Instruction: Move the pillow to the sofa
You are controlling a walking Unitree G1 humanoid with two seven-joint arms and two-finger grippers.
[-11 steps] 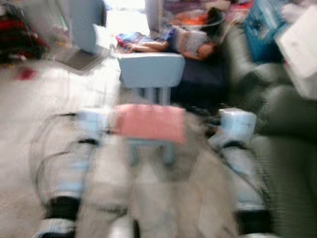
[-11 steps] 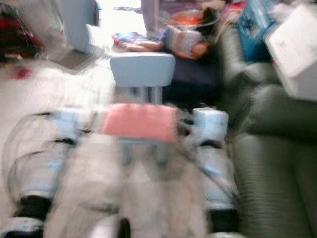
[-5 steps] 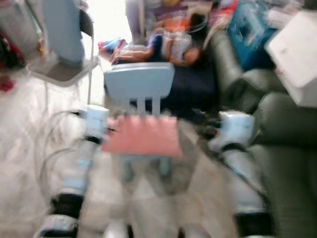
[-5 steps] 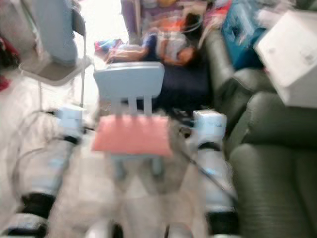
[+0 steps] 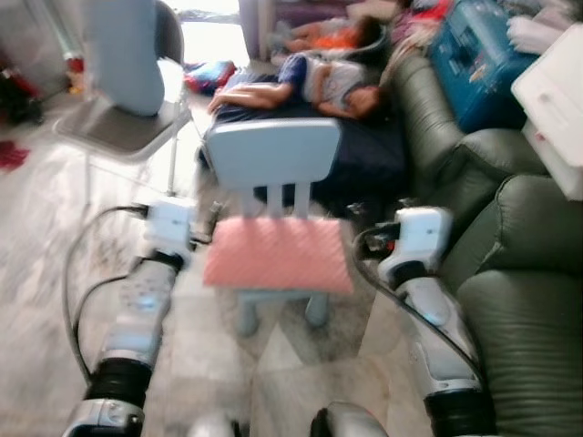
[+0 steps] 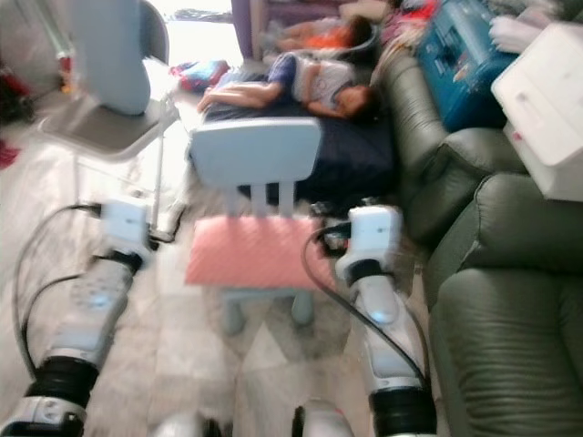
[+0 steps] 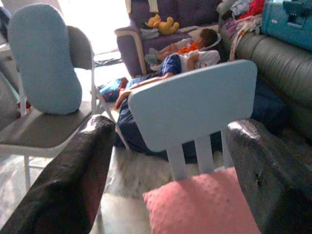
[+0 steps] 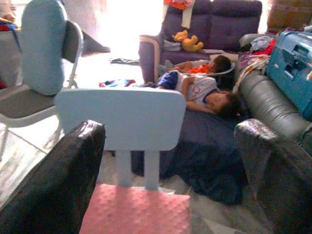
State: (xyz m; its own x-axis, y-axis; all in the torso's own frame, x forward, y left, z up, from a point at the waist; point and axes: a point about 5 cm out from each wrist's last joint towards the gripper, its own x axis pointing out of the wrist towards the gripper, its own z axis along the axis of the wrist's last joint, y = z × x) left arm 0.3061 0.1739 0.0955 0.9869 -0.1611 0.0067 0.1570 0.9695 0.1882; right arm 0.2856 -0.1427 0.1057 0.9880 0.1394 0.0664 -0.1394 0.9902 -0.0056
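Squarely between both tools, pink pillow (image 5: 278,253)

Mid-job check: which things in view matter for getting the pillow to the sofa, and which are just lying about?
For the job:
pink pillow lying on the small blue chair
green sofa on the robot's right
left hand and right hand, both open, either side of the pillow

Just about:
folding chair with a blue cushion
teal case
white box
people lying on a dark mat
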